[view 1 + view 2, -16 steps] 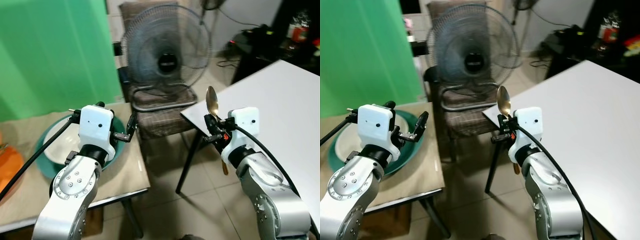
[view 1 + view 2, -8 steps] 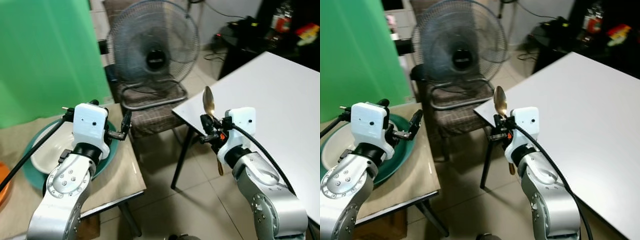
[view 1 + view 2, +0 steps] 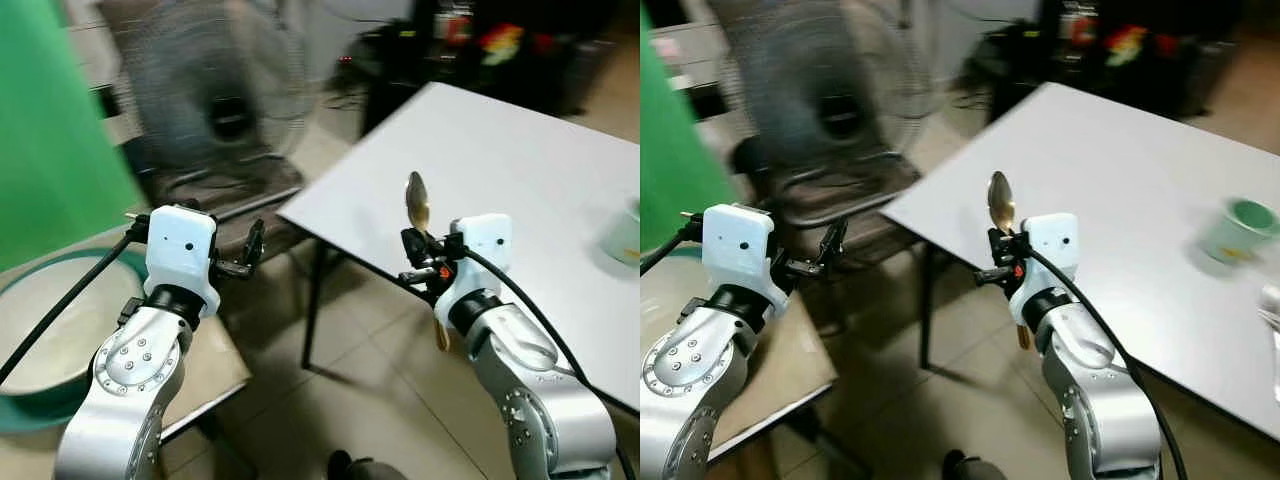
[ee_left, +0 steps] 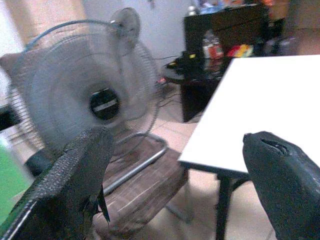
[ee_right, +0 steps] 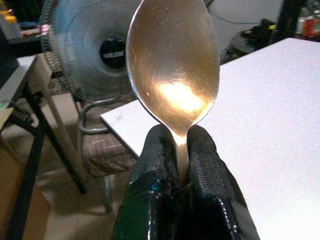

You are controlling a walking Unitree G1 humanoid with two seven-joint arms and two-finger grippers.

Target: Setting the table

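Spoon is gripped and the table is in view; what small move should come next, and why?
Probably carry the right claw forward over the white table. It holds the spoon upright near the table's edge, not yet above it; a green cup sits further along.

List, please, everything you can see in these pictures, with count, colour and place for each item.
spoon: one, golden, upright, clamped at its neck by the right gripper.
white table: one, white, ahead on the robot's right.
cup: one, pale green, on the white table's far right part.
fan: one, grey, standing on the chair.
chair: one, brown checked seat with metal frame, between the two tables.
basin: one, teal with pale inside, on the beige table at the robot's left.
green sheet: one, green, behind the basin.
left gripper: one, black fingers apart, holding nothing.
right gripper: one, black fingers shut on the spoon.
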